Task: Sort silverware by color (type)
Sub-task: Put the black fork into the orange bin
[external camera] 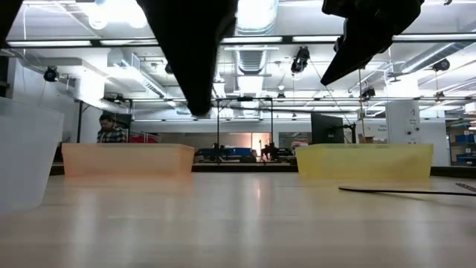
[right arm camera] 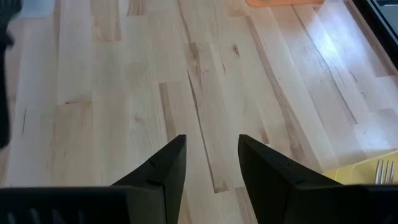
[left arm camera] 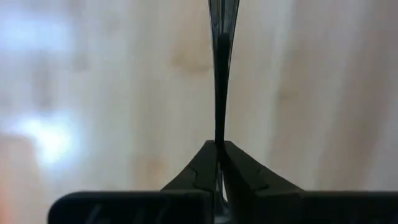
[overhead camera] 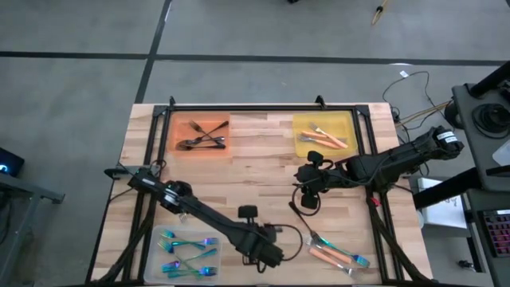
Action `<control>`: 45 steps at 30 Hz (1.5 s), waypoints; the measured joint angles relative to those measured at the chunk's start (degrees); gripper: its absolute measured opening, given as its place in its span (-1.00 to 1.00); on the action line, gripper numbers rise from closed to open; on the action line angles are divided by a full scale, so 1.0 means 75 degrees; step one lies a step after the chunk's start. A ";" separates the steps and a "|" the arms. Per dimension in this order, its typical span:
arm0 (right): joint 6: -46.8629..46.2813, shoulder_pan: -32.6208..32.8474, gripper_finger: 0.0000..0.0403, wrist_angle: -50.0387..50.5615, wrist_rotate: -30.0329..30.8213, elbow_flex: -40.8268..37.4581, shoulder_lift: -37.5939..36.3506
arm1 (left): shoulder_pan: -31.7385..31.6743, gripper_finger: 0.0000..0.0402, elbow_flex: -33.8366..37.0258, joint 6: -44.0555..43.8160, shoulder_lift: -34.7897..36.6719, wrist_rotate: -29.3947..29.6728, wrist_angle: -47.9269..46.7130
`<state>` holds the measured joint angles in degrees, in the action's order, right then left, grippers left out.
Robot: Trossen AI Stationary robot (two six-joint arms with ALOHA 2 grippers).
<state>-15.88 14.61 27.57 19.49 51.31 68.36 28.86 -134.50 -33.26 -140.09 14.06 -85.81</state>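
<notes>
My left gripper [left arm camera: 219, 144] hangs over the table's near middle [overhead camera: 271, 253], shut on a slim dark grey piece of silverware [left arm camera: 219, 74] that shows edge-on. The orange tray [overhead camera: 201, 134] at the far left holds dark forks. Orange-handled pieces lie in the yellow tray [overhead camera: 323, 134] at the far right. Blue-teal ones lie in the clear tray [overhead camera: 187, 257] at the near left. Loose orange-handled and teal pieces [overhead camera: 339, 253] lie on the wood at the near right. My right gripper [right arm camera: 211, 163] stands open above the table's middle right [overhead camera: 307, 191], holding nothing. My left gripper pinches one end of the dark piece [left arm camera: 219, 134] between its two fingertips [left arm camera: 199, 165]. The piece sticks out sideways from the fingertips, across the fingers. Its other end leaves the picture.
Bare wood lies between the trays and under my right gripper [right arm camera: 205, 74]. A black cable [external camera: 405, 192] runs over the table's right side. Both arms hang as dark shapes at the top of the low view [external camera: 193, 52].
</notes>
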 joint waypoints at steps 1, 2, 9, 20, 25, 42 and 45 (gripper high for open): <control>0.0000 -0.0003 -0.32 0.0003 0.0000 0.0000 0.0000 | -0.0003 -1.00 0.0000 0.0004 0.0095 0.0131 -0.0251; 0.0000 -0.0001 -0.32 0.0000 0.0000 0.0000 0.0000 | -0.0006 -1.00 0.0000 0.0015 0.0194 0.0227 -0.0471; 0.0000 0.0000 -0.32 -0.0003 -0.0001 0.0000 0.0000 | -0.0106 -1.00 0.1050 0.0350 0.1446 0.0604 -0.0531; 0.0000 -0.0002 -0.32 -0.0036 -0.0005 0.0000 0.0000 | -0.1229 -1.00 0.5805 0.0266 0.5084 0.1656 -0.0065; 0.0000 -0.0003 -0.32 -0.0058 -0.0002 0.0000 0.0000 | -0.2394 -1.00 0.7733 0.1317 0.6655 0.1687 0.1163; 0.0000 -0.0003 -0.32 -0.0117 0.0000 0.0000 0.0000 | -0.6965 -1.00 1.0701 0.6135 0.8669 0.1404 0.4399; 0.0000 -0.0003 -0.32 -0.0117 0.0006 0.0000 0.0000 | -0.7346 -0.97 1.0701 0.6143 0.8617 0.1454 0.4437</control>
<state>-15.88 14.59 26.70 19.53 51.31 68.35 -26.24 -54.24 12.82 -75.46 24.97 -52.53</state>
